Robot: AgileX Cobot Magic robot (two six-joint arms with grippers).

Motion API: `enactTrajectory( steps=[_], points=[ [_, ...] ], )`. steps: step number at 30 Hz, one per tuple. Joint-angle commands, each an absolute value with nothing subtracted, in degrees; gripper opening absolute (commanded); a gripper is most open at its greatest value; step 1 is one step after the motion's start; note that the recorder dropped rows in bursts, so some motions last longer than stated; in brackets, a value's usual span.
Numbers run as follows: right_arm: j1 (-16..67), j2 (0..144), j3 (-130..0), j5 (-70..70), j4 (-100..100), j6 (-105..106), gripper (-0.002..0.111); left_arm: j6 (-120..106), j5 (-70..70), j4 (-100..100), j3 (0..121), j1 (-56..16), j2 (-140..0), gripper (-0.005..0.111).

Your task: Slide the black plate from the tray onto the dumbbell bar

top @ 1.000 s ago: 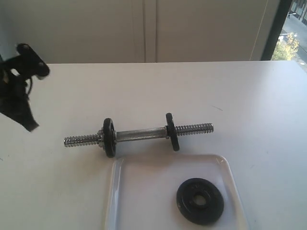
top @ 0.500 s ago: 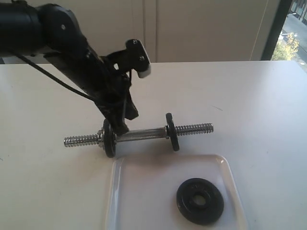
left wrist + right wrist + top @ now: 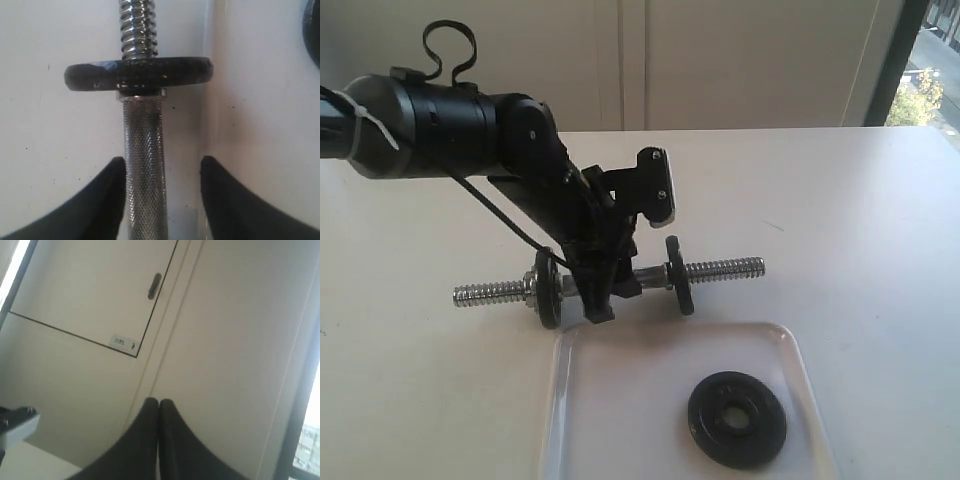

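**Left pincer astride bar, plate on tray**

Plate point(image 3: 736, 420) lies flat on the tray point(image 3: 620, 400), near the bar point(image 3: 720, 269) on the table point(image 3: 860, 220). Left pincer point(image 3: 161, 164) straddles the bar's knurled middle, fingers spread. Right pincer point(image 3: 159, 402) is pressed closed, empty, facing a wall.

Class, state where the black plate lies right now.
Exterior view: the black plate lies flat on the right side of the tray, below the dumbbell bar.
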State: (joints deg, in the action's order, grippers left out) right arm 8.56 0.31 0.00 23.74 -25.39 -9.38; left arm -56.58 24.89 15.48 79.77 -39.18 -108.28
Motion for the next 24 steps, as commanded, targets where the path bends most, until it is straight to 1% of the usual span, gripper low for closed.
enactTrajectory(
  steps=[1, 5, 12, 15, 20, 24],
  points=[
    [8.66, 0.00, 0.00, 31.95, -25.17, -9.24, 0.000, -56.67, 21.34, 16.00, 80.09, -39.40, -109.88, 0.068],
    [8.66, 0.00, 0.00, 37.12, -25.17, -14.98, 0.000, -56.43, 18.09, 16.00, 80.09, -39.40, -112.05, 0.068],
    [8.66, 0.00, 0.00, 35.87, -25.17, -35.42, 0.000, -56.43, 15.88, 15.64, 80.09, -39.40, -114.96, 0.068],
    [8.66, 0.00, 0.00, 30.64, -25.17, -39.89, 0.000, -56.43, 14.68, 15.63, 80.09, -39.40, -115.62, 0.068],
    [8.66, 0.00, 0.00, 17.32, -25.17, -53.67, 0.000, -56.32, 13.35, 15.63, 80.09, -39.40, -116.67, 0.068],
    [8.66, 0.00, 0.00, 12.90, -25.28, -56.11, 0.000, -56.32, 13.01, 15.63, 80.09, -39.40, -117.73, 0.068]
  ],
)
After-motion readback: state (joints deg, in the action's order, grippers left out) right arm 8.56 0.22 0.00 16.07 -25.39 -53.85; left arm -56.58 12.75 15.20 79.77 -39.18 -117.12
